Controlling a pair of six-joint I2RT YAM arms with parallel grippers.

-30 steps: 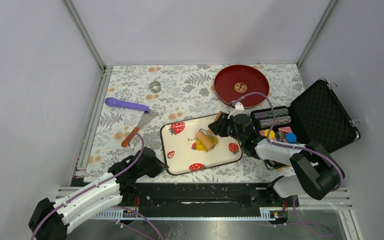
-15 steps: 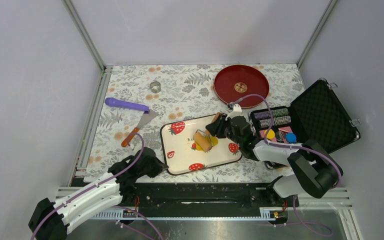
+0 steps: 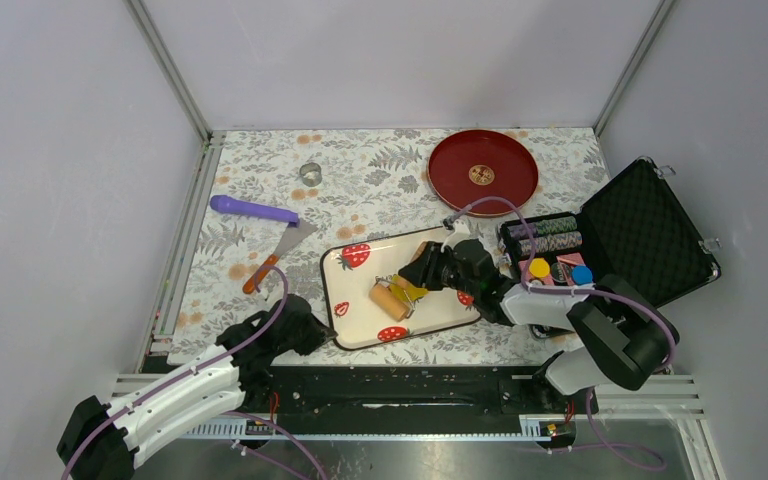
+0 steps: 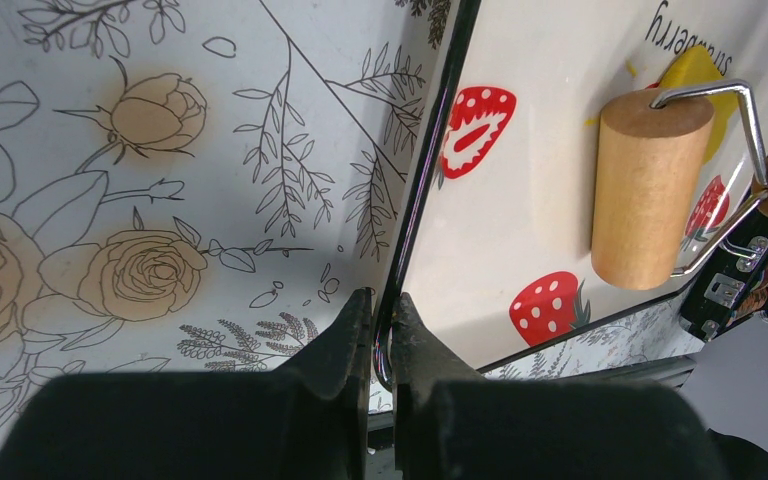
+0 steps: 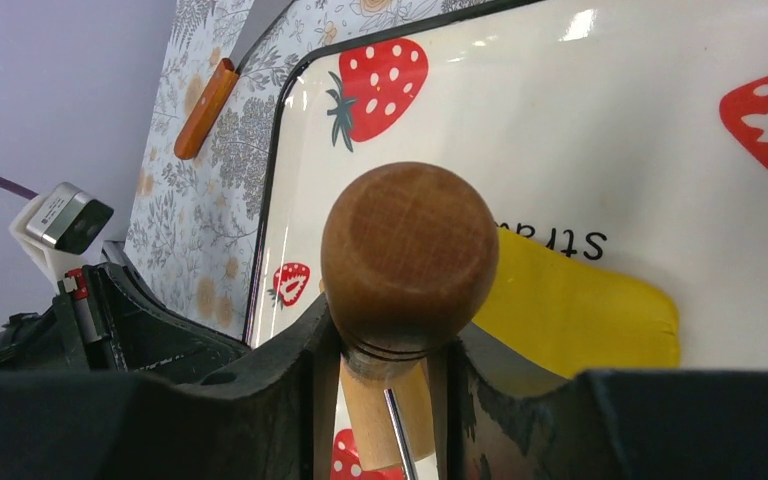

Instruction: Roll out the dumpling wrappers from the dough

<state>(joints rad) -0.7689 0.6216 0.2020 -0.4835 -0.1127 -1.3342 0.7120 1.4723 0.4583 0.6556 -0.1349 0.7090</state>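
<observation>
A flattened patch of yellow dough (image 5: 585, 310) lies on the white strawberry tray (image 3: 355, 278), partly under the wooden roller (image 3: 388, 298). My right gripper (image 5: 388, 345) is shut on the roller's round wooden handle (image 5: 410, 250), low over the tray's middle. The roller's cylinder (image 4: 650, 190) rests on the tray with the dough (image 4: 695, 75) showing past its far end. My left gripper (image 4: 380, 322) is shut on the tray's black rim at its near left edge. Dumpling wrappers are out of view.
A red plate (image 3: 483, 171) sits at the back. A purple tool (image 3: 252, 210), a spatula (image 3: 275, 255) and a small metal ring (image 3: 310, 172) lie left of the tray. An open black case (image 3: 640, 235) with chips stands on the right.
My right gripper has pushed the roller toward the near left across the tray, over the dough. The left gripper and the tray have stayed put.
</observation>
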